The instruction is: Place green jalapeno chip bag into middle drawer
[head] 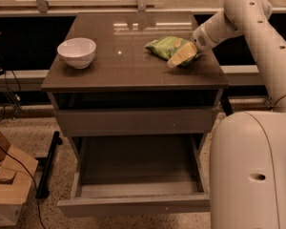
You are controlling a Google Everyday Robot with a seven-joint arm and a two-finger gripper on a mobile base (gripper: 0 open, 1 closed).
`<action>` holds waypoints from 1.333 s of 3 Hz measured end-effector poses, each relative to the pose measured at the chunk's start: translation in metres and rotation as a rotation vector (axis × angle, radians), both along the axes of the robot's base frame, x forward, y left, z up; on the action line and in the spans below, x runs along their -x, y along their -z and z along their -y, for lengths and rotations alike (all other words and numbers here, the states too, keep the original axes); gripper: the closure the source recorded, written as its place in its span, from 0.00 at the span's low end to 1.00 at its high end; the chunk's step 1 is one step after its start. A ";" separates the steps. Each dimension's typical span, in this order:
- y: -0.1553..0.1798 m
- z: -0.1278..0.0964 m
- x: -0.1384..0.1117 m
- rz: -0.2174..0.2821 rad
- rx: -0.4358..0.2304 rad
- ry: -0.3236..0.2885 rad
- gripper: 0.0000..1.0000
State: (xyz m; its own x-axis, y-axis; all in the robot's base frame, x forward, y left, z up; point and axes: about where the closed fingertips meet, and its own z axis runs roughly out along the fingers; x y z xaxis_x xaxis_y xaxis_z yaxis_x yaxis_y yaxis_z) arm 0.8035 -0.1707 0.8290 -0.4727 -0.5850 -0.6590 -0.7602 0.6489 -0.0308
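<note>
The arm [267, 51] arched from upper right, forearm [225, 25] angled down-left; its gripper [183, 56] sat low, left of the wrist [205, 36], beyond the base [252, 171].
</note>
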 end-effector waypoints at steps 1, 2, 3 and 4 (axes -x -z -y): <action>0.005 0.015 -0.001 -0.016 0.012 0.033 0.19; -0.001 0.017 0.002 -0.005 0.051 0.013 0.42; -0.002 0.015 0.006 -0.006 0.068 -0.010 0.66; -0.018 0.006 0.012 0.021 0.066 -0.054 0.89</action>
